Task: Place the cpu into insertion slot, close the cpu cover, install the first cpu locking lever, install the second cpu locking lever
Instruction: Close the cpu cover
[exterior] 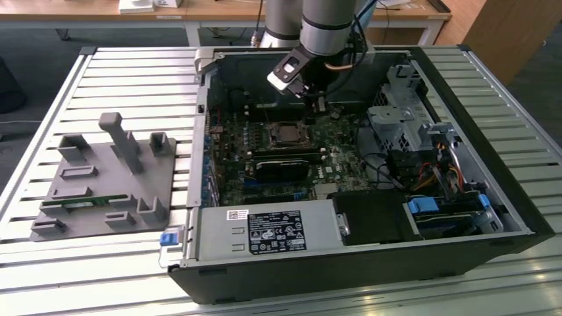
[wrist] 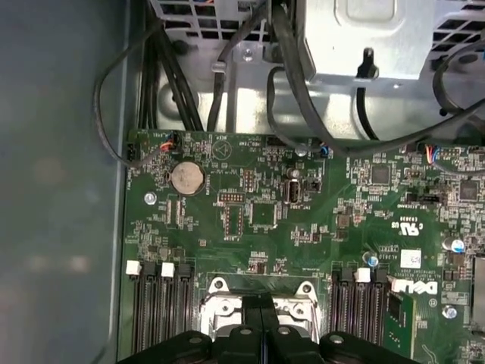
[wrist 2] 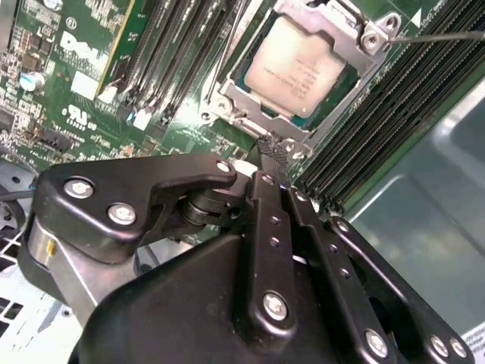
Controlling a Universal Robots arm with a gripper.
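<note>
Hand [wrist 2: 271, 148], fingers [wrist 2: 265, 176] together, perhaps against the cpu cover [wrist 2: 356, 64]

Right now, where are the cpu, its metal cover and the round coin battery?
cpu [wrist 2: 295, 64]: second wrist view, middle of its silvery top.
cpu cover [wrist 2: 341, 14]: second wrist view, a strip of the frame beside the chip.
coin battery [wrist: 187, 178]: first wrist view, centre of its round face.

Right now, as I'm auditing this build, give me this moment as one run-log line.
cpu: seated | cpu cover: lying over it | pincer: shut, nothing held, tips by cover's edge
</note>
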